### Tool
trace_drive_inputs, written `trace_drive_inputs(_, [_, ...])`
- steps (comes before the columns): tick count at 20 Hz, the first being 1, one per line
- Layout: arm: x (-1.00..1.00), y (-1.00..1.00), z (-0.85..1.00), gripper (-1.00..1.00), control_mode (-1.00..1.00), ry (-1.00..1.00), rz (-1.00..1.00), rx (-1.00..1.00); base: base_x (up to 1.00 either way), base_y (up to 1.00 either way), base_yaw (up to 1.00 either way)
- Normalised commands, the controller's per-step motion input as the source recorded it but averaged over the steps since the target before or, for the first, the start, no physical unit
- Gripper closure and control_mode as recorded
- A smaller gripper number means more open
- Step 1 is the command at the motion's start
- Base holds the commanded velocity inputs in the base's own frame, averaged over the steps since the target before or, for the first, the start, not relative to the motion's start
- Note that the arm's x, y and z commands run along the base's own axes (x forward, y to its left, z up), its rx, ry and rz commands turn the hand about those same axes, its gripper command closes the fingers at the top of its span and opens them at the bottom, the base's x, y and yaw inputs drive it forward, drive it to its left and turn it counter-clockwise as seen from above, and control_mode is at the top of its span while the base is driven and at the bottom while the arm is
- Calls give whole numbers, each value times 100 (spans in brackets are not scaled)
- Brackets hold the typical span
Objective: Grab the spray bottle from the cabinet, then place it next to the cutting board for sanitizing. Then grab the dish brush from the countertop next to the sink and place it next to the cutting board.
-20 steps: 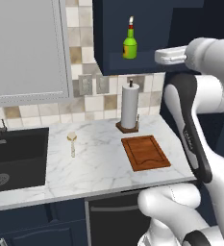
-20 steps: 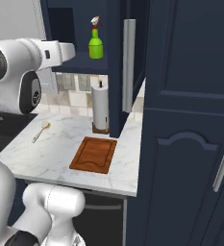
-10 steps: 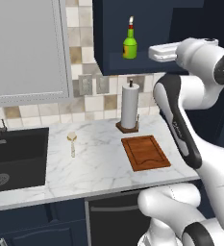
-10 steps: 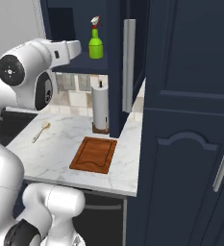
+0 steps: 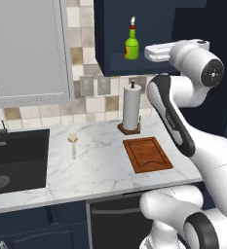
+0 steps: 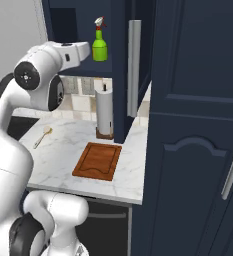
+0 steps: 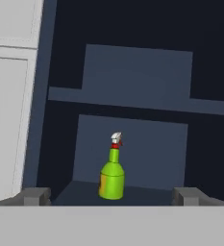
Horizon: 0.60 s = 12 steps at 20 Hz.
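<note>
Spray bottle (image 7: 112, 178) upright in cabinet (image 7: 137, 72) niche — paper-towel roll (image 5: 131, 107) below.

We count one small bright green spray bottle (image 7: 112, 178) with a white-and-red top, standing ahead of our fingertips (image 7: 35, 195) — centred between the two. One tall white paper-towel roll (image 5: 131, 107), one rectangular reddish-brown wooden cutting board (image 5: 147, 154), one pale tan round-headed dish brush (image 5: 73, 144) and one black rectangular sink (image 5: 16, 159) — each single. On the tiled wall we count two grey outlet plates (image 5: 95, 86).
</note>
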Motion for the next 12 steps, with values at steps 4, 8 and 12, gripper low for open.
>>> trace_drive_inputs(4, [48,0,0,-100,-100,2,0,0,0,0,0])
trace_drive_inputs(8, [55,-1,0,-100,-100,1,1,0,0,0,0])
trace_drive_inputs(12, [65,-1,-2,-100,-100,0,0,0,0,0,0])
